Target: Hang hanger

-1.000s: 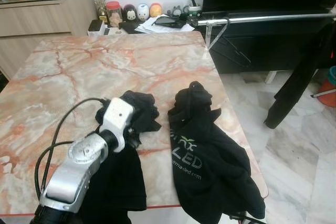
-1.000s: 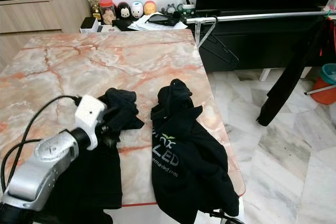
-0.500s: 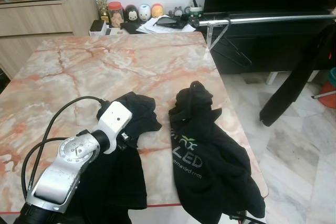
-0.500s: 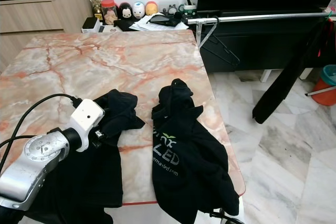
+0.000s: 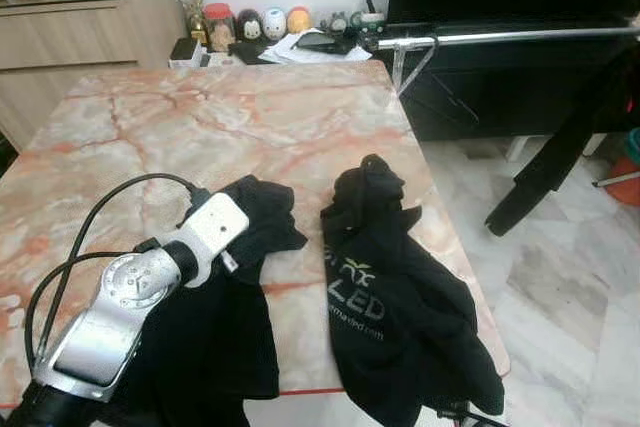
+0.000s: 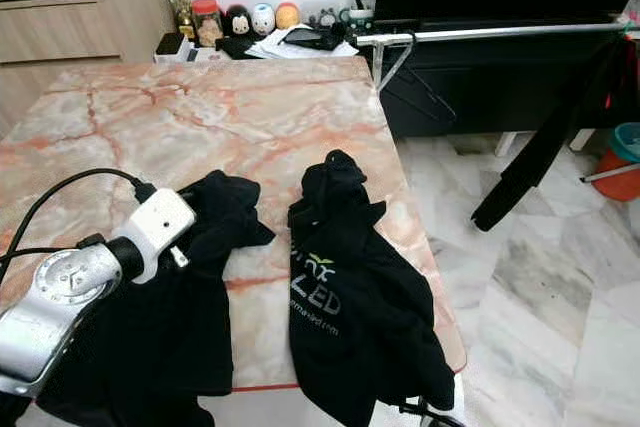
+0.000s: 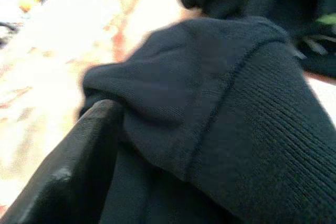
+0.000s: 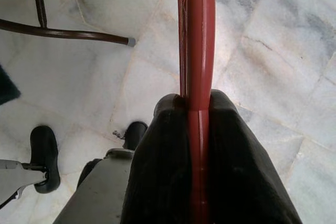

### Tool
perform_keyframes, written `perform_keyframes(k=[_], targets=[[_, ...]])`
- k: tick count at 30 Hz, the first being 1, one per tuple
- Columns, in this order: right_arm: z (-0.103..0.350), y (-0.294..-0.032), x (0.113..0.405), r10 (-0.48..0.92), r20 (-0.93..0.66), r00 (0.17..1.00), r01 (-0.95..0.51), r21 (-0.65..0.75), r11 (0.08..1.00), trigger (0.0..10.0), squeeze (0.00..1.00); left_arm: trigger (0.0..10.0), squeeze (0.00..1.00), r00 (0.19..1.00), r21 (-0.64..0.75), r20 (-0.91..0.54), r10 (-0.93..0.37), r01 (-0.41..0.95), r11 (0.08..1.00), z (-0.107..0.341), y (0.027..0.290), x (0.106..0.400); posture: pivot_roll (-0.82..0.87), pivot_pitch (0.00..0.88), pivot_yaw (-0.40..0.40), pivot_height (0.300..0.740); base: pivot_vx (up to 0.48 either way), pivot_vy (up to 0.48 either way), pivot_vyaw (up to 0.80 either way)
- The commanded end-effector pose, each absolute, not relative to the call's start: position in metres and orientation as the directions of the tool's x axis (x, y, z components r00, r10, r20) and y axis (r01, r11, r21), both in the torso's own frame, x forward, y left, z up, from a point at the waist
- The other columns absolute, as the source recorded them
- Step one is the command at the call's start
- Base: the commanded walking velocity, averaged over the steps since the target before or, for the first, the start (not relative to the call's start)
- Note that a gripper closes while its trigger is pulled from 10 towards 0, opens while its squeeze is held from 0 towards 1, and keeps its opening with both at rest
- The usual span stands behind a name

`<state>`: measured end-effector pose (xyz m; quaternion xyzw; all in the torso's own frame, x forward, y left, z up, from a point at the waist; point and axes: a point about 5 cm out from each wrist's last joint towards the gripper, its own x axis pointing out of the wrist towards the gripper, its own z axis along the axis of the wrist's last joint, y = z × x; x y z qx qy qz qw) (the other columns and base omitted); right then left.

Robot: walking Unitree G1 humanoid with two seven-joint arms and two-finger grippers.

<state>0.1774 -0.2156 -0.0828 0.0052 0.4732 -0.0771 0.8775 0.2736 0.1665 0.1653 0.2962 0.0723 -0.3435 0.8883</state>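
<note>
Filling most of the left eye view is a glossy marble table (image 5: 250, 117), pale pink with rust-red veins, its near edge at the bottom of the frame. Beyond it, across the upper right, a thin chrome clothes rail (image 5: 520, 35) runs level in front of a dark cabinet, with a black garment (image 5: 560, 147) drooping from its right end over the white marble floor (image 5: 560, 277).

Two soft, crumpled black garments lie on the table. The printed one (image 5: 400, 317), with pale lettering, sprawls at lower centre-right and spills over the near edge. The plain black one (image 5: 225, 317) lies at lower left.

The left gripper (image 7: 105, 145) is open at the plain garment, whose ribbed knit cuff shows in the left wrist view; the silver left arm (image 5: 120, 317) crosses the lower left corner.

In the right wrist view, the right gripper (image 8: 199, 119) grasps the hanger (image 8: 198, 40), a smooth, rounded red bar pinched between the two black fingers (image 8: 157, 182). Its long axis runs straight on from the fingers, out over the floor tiles.
</note>
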Motion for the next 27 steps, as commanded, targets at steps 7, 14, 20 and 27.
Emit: perform_keyframes(k=[7, 14, 20, 27], targets=[[-0.081, -0.217, 0.180, -0.135, -0.827, 0.546, 0.151, -0.061, 0.987, 10.0, 0.00, 10.0, 1.00, 0.617, 0.410, -0.473, -0.629, 0.786, 0.463, 0.173, 0.178, 0.255, 0.20, 0.000, 0.001, 0.740, 0.000, 0.000, 0.00], [-0.081, -0.217, 0.181, -0.134, -0.827, 0.546, 0.151, -0.061, 0.987, 10.0, 0.00, 10.0, 0.70, 0.510, 0.312, -0.508, -0.694, 0.860, 0.404, 0.175, 0.174, 0.242, 0.20, 0.000, 0.001, 0.740, 0.000, 0.000, 0.00], [-0.081, -0.217, 0.181, -0.136, -0.826, 0.547, 0.152, -0.061, 0.986, 10.0, 0.00, 10.0, 0.00, 0.775, 0.390, -0.298, -0.557, 0.631, 0.671, 0.186, 0.177, 0.277, 0.20, 0.000, 0.001, 0.740, 0.000, 0.000, 0.00], [-0.081, -0.216, 0.180, -0.135, -0.827, 0.546, 0.153, -0.060, 0.986, 10.0, 0.00, 10.0, 0.00, 0.697, 0.421, -0.459, -0.551, 0.717, 0.556, 0.177, 0.181, 0.270, 0.20, 0.000, 0.003, 0.740, 0.000, 0.000, 0.00]])
